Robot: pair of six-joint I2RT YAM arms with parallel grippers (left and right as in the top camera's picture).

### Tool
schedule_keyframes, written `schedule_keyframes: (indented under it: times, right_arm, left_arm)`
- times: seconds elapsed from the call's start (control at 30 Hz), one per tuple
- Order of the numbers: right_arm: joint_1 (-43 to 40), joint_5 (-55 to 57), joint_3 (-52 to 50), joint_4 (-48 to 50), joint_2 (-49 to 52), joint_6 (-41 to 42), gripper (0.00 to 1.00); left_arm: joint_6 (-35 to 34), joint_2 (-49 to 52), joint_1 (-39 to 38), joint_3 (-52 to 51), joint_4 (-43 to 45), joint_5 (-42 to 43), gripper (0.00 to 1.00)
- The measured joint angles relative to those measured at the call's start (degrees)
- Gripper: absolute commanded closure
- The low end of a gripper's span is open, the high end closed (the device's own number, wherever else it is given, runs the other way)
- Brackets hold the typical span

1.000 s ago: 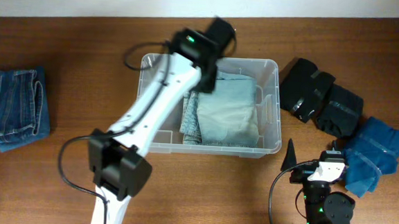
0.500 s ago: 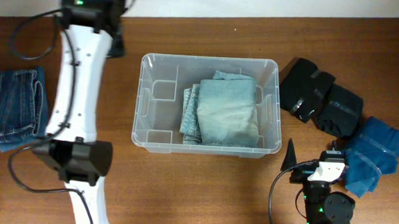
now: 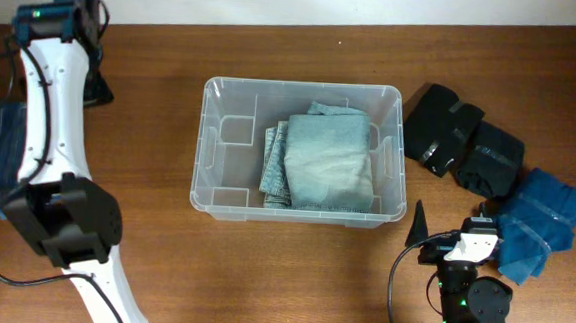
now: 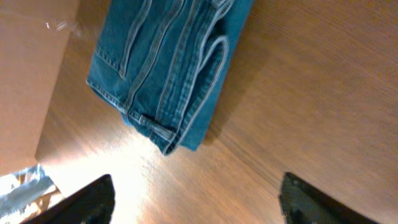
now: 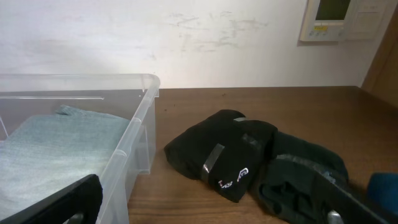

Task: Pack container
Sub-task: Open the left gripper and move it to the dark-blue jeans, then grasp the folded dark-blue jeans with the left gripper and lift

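1. Container (image 3: 229, 168): a clear plastic tub with its top open. You see it standing upright on the wooden surface (image 3: 291, 282), about midway across.
2. Pale folded denim (image 3: 323, 164): it lies inside the container, filling the right part. The left part of the container's floor is bare.
3. Folded blue jeans (image 4: 168, 68): they lie flat on the surface, well to the left of the container. In the overhead view the left arm covers part of them.
4. Black garments (image 3: 464, 142): two dark bundles that touch one another, just right of the container and near its right wall.
5. Blue garment (image 3: 539, 227): a crumpled piece further right of the container, beyond the black garments and against them.
6. Left fingers (image 4: 87, 202): they are well to the left of the container, toward its far side. You see them spread wide and released, with nothing between them. The jeans lie ahead of them, apart from the tips.
7. Right fingers (image 5: 62, 202): they are to the right of the container, on its near side. They are spread wide and released, with nothing held. They face the container's right corner and the black garments.
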Motion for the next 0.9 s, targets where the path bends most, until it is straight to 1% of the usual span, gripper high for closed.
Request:
schedule_keyframes:
  times: [0.1,0.33,0.37,0.47,0.57,0.7,0.9]
  right_arm:
    - [0.0,0.0,0.0,0.0,0.0,0.0,0.02]
    - [0.0,0.0,0.0,0.0,0.0,0.0,0.01]
    - [0.0,0.0,0.0,0.0,0.0,0.0,0.02]
    - [0.0,0.0,0.0,0.0,0.0,0.0,0.02]
    - [0.0,0.0,0.0,0.0,0.0,0.0,0.01]
    - [0.0,0.0,0.0,0.0,0.0,0.0,0.02]
    - [0.0,0.0,0.0,0.0,0.0,0.0,0.02]
  left_arm:
    - [0.2,0.0,1.8,-5.2,3.0,-0.1,0.06]
    - [1.2,0.0,4.7,-18.1,14.2,-0.2,0.06]
    - [1.5,0.0,4.9,-19.5,15.7,-0.4,0.04]
    - [2.3,0.0,5.3,-23.4,20.2,-2.6,0.04]
    - [2.8,0.0,5.3,-25.5,23.7,-4.0,0.01]
    - [3.9,0.0,5.3,-28.1,28.9,-5.0,0.01]
    - [6.4,0.0,6.0,-30.1,33.6,-5.4,0.01]
